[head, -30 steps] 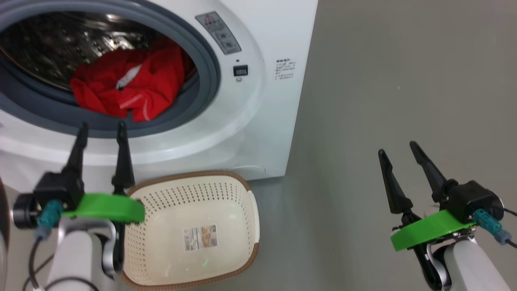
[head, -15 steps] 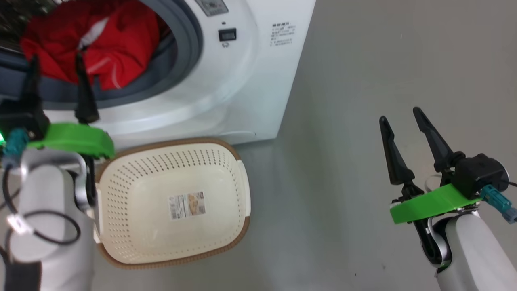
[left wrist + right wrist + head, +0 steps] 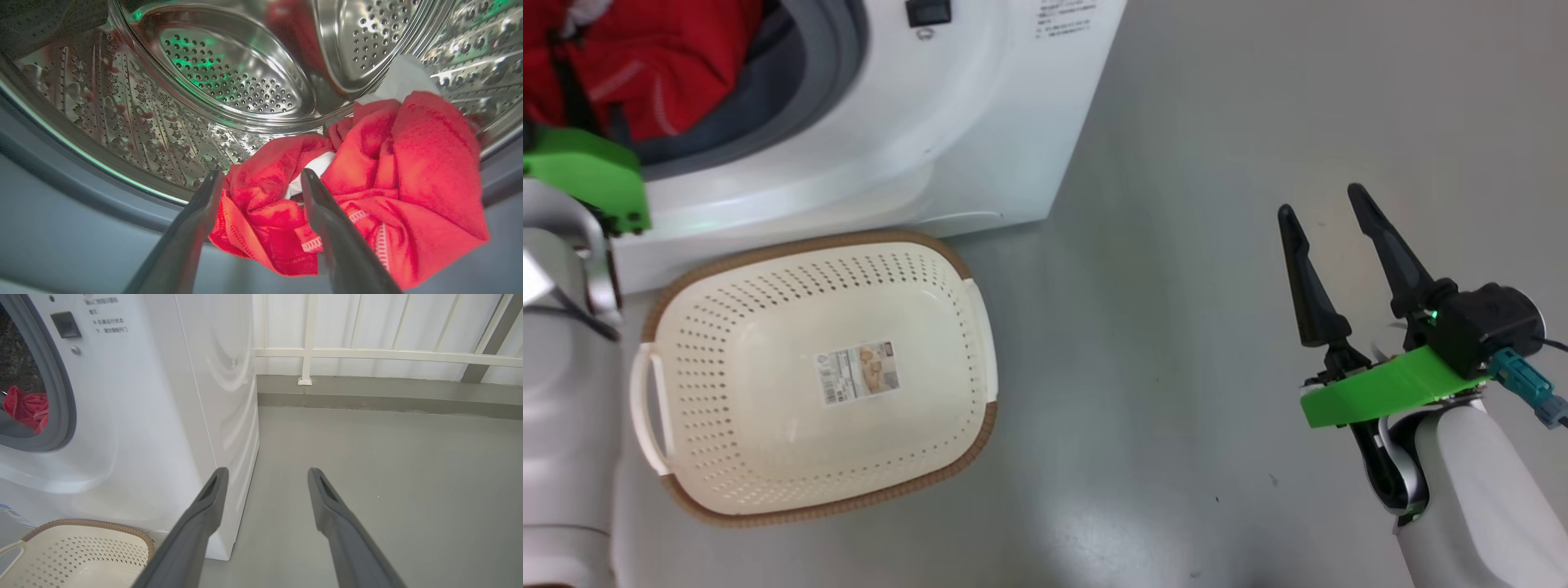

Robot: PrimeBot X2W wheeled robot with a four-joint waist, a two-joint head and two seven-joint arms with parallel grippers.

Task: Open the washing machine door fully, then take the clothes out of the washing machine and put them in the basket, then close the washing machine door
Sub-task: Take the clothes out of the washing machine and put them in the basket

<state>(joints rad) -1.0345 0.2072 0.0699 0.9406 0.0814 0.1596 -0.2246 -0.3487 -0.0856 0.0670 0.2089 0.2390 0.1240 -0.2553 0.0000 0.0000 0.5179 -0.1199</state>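
The clothes (image 3: 367,183) lay heaped at the lower right of the left wrist view, inside the washing machine (image 3: 229,73). Soft, light and floppy, they were probably best pinched at the bunched front fold. The left gripper (image 3: 261,175) gaped empty just before that fold; the right gripper (image 3: 1321,200) also gaped, holding nothing.

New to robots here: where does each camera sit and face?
Head view: on the robot's head, looking down at the basket, floor and washing machine; shows the left forearm and open right end effector.
Left wrist view: on that wrist, looking into the steel drum at the red clothes; shows the open left end effector.
Right wrist view: on that wrist, facing the washing machine's side and a white railing; shows the right end effector.
Head and right wrist views share the basket.
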